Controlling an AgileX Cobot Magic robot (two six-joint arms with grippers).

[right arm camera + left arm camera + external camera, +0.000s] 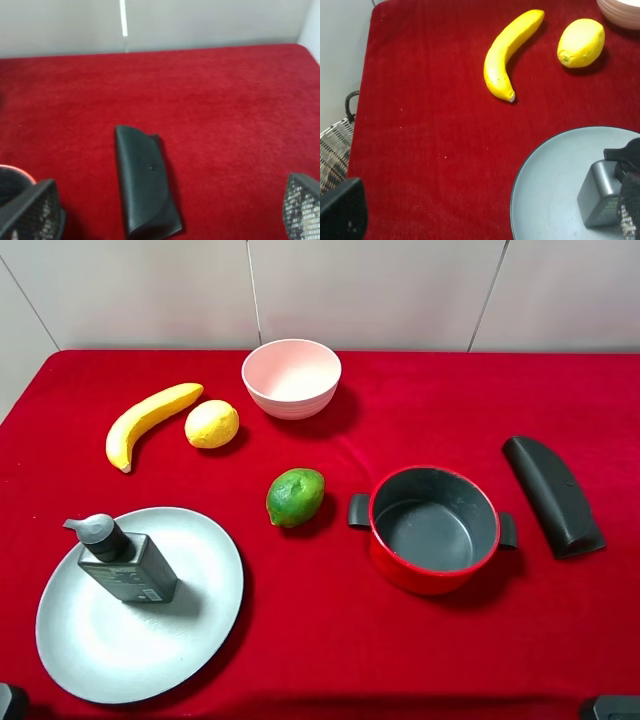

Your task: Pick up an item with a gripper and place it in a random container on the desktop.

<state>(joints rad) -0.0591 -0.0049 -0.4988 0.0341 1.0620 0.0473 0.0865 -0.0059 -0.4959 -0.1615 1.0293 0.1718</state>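
The dark grey pump bottle (pixel 125 562) stands upright on the pale grey-blue plate (pixel 120 650) at the front left, pump head toward the left. It also shows in the left wrist view (pixel 600 192), on the plate (pixel 555 175). My left gripper (pixel 485 215) is open and empty, drawn back from the plate; one finger (pixel 342 210) is over the cloth, the other (pixel 630 205) overlaps the bottle in the view. My right gripper (pixel 167 210) is open and empty, its fingers (pixel 32 210) standing wide on either side of the black case.
On the red cloth: a banana (pixel 150 422), a lemon (pixel 212 424), a pink bowl (pixel 291 377), a lime (pixel 295 497), a red pot (pixel 434 528) and a long black curved case (pixel 552 495). A wicker basket (pixel 332 150) sits off the table's left edge.
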